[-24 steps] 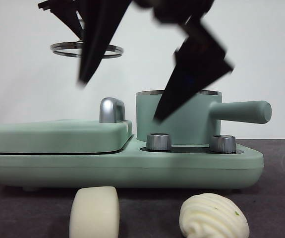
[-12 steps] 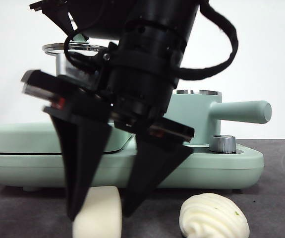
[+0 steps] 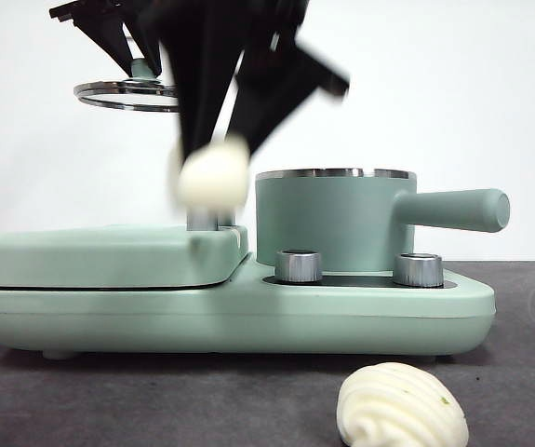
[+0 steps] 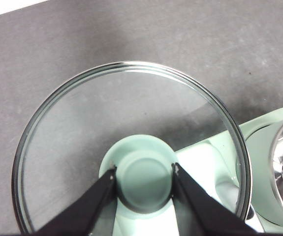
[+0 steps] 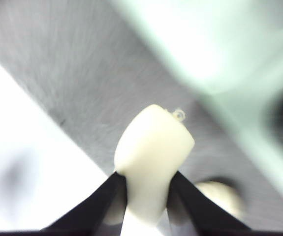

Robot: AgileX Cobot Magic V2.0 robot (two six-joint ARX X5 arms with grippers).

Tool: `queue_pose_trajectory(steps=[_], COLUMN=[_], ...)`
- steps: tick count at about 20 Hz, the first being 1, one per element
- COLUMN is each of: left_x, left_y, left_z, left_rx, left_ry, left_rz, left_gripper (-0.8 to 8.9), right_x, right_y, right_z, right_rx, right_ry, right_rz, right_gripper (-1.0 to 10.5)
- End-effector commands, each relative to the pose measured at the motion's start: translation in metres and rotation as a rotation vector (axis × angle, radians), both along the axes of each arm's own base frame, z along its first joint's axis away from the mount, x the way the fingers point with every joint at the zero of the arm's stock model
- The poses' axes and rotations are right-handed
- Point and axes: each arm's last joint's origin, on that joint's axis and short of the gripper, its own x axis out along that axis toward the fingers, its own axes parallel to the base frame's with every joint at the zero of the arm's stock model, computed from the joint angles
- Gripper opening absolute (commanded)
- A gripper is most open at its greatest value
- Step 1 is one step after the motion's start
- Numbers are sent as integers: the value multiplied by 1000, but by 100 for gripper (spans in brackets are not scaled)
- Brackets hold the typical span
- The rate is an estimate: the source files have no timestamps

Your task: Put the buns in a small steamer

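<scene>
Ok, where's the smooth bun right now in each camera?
Front view: the smooth bun hangs in the air, pinched at the tip of the right gripper, above the griddle plate, beside the small steamer.
Right wrist view: the bun fills the centre, squeezed between the jaws.
Left wrist view: not in it.
Shared landmark: the swirled bun, seen blurred in the right wrist view.

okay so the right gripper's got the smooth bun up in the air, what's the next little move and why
Probably carry it sideways until it is over the small steamer, then lower. The right gripper is shut on the smooth bun, which hangs beside the pot's rim, above the griddle plate. The left gripper holds the glass lid up, so the pot is open.
</scene>
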Motion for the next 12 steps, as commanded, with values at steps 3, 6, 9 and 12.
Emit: queue_pose_trajectory(steps=[3,6,9,12], left_x=[-6,-6,-5,-5], left_y=[0,0,0,0], left_z=[16,16,17,17], left_rx=[-32,-34,-38,-41], left_ry=[-73,-73,-78,-81], left_rz=[7,9,11,14], left_gripper=[55,55,55,55], right_x=[45,84,117,141], right_y=[-14,-34,-47,-54], right_z=[55,67,54,29], right_rx=[27,37,22,13], right_ry=[-175,-205,-176,-102], right_rz=[-46,-137,-200,-213], right_gripper=[103,106,108,111])
